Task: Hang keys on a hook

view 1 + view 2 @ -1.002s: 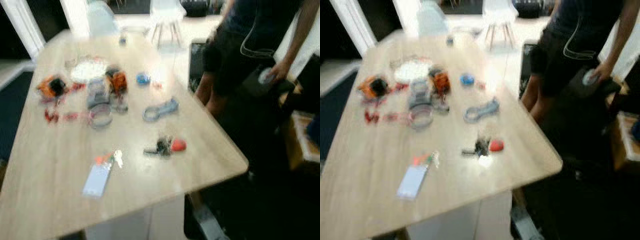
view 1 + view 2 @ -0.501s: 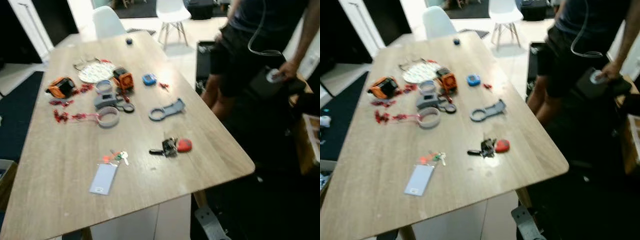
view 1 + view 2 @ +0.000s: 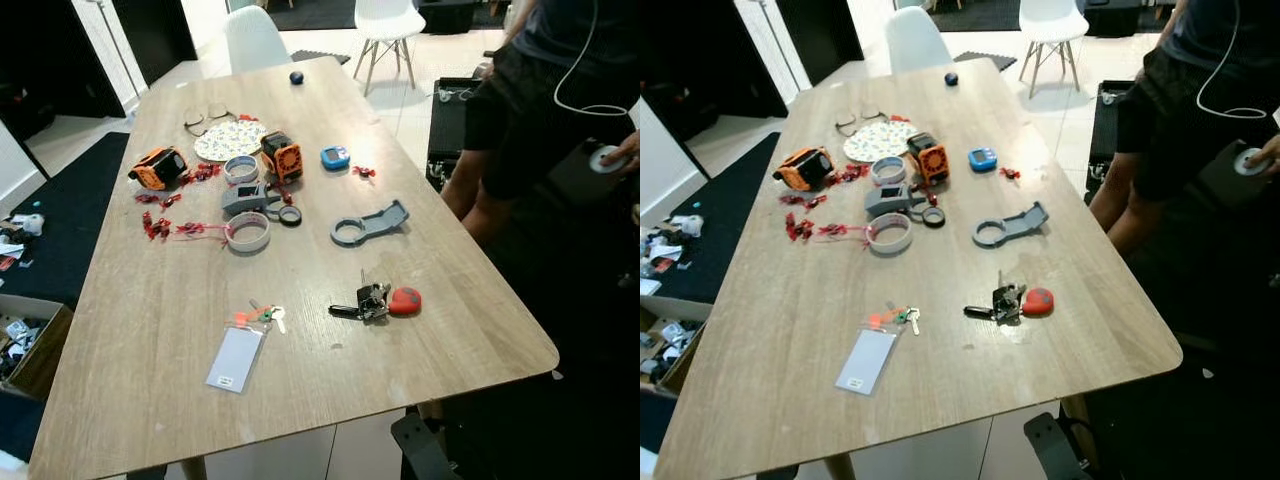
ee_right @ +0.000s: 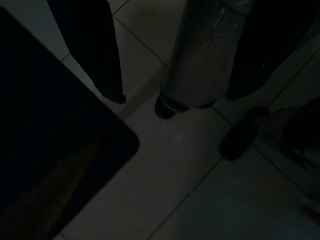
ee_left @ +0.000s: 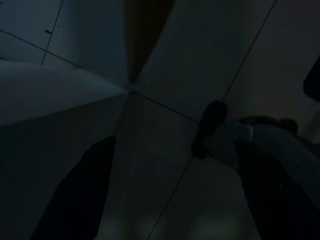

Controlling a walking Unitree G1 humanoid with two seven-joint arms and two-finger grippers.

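Since cam moved closer: keys (image 3: 375, 300) lower on table (image 3: 150, 340), sharper.

The keys (image 3: 372, 300) lie flat on the table (image 3: 150, 330), near its right near corner: a dark bunch with a black fob pointing left and a red tag touching on the right. A smaller key set (image 3: 262, 316) with orange and green tags lies to the left, attached to a card (image 3: 236, 359).
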